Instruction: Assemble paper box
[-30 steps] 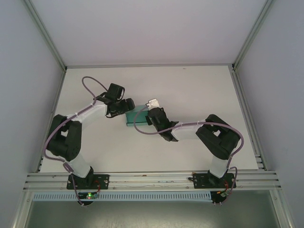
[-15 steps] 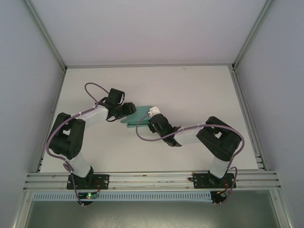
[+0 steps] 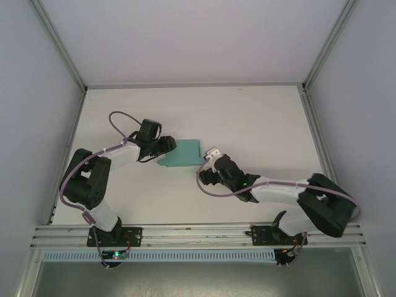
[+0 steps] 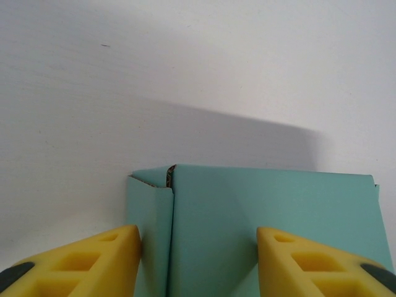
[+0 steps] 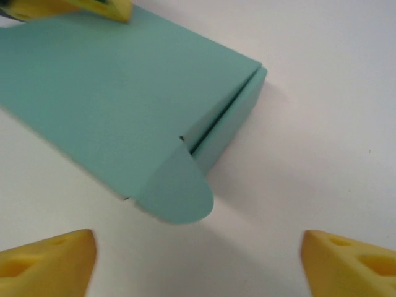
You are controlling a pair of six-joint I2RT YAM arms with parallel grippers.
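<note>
The white table (image 3: 266, 111) carries the green paper box (image 3: 181, 153) near its middle, a bit toward the left edge. The box's long side runs left to right. The left gripper (image 4: 198, 260) is nearer, at the box's left end. Its fingers are half spread and touch the box, but I cannot tell if they pinch. The right gripper (image 5: 198, 263) is spread wide, just off the right end, holding nothing. A round flap (image 5: 179, 195) sticks out toward it, with nothing between.

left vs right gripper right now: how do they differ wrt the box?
Left gripper is over the box; right gripper is off it, over bare table. Left fingers stand closer together; right fingers spread wide. Both have yellow fingers, aimed at the box.
</note>
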